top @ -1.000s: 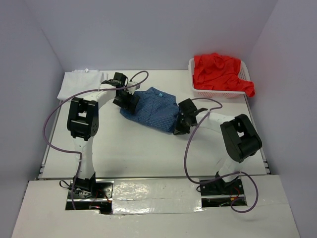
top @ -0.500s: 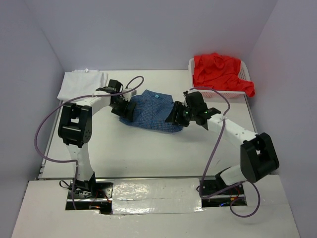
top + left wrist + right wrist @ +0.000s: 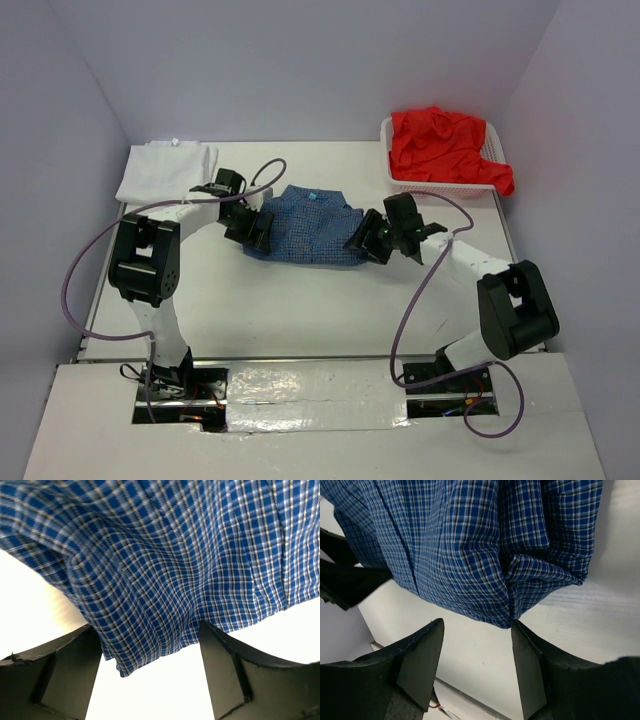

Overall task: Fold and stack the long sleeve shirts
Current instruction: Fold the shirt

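The blue checked shirt [image 3: 310,228] lies folded in a compact block mid-table. It fills the upper part of the left wrist view [image 3: 165,555] and of the right wrist view [image 3: 470,545]. My left gripper [image 3: 256,228] is open at the shirt's left edge, its fingers [image 3: 60,675] apart with a corner of the cloth between them. My right gripper [image 3: 364,242] is open at the shirt's right edge, its fingers [image 3: 415,665] empty and just clear of the cloth. A folded white shirt [image 3: 165,170] lies at the back left. A red shirt [image 3: 440,140] is heaped in the basket.
The white mesh basket [image 3: 440,186] stands at the back right corner. Purple cables loop from both arms over the table. Grey walls enclose the table on three sides.
Both grippers have let go of the blue shirt and opened at its two ends. The shirt has settled flatter. The right arm has risen a little.
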`<state>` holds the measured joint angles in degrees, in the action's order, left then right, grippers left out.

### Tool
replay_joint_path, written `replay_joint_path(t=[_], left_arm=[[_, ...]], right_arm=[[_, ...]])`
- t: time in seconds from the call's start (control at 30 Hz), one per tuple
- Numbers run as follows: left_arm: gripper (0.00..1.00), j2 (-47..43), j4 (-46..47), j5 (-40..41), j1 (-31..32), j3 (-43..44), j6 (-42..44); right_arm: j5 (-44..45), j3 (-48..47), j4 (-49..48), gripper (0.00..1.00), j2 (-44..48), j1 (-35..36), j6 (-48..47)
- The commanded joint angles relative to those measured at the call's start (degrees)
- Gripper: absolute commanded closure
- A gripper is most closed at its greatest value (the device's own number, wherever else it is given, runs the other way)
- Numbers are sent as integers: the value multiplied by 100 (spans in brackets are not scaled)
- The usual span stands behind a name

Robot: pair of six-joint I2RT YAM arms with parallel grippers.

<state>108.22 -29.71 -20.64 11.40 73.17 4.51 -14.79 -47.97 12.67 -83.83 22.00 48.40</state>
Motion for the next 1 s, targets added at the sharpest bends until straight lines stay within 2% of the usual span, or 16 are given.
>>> replay_joint_path(t=[0.0,0.07,0.1,0.13,0.27,0.4,0.63,0.73,0.83,0.9,0.93,0.97], left_arm=[[11,-240,-244,-440,38,31,40],[8,-310,-350,-414,-32,301,59],[2,-328,-386,-449,-198,434,15],[1,-363,-447,-493,-295,566,-38],[1,-276,-474,-318,-638,1321,-12],[1,84,-281,-291,-762,1560,-47],[3,735,317,-1125,-595,1833,-188],[8,726,458,-1284,-551,1728,-135],[15,901,484,-978,-533,1814,-100],[29,1190,458,-670,-533,1955,-161],[46,1349,484,-652,-525,2112,-274],[56,1350,484,-669,-533,2114,-276]], right_arm=[[37,-90,-371,36,-246,-64,21],[46,-125,-353,38,-388,-73,-32],[55,-125,-344,38,-475,-90,-50],[81,-134,-344,38,-511,-108,-76],[107,-90,-361,42,-573,-196,-138],[99,-99,-335,47,-590,-275,-287],[90,-196,-150,54,-661,-275,-463],[116,-169,-142,57,-643,-293,-472],[108,-169,-159,64,-661,-293,-498],[64,-178,-150,72,-696,-328,-516],[29,-178,-150,82,-722,-345,-560],[28,-178,-150,82,-731,-345,-560]])
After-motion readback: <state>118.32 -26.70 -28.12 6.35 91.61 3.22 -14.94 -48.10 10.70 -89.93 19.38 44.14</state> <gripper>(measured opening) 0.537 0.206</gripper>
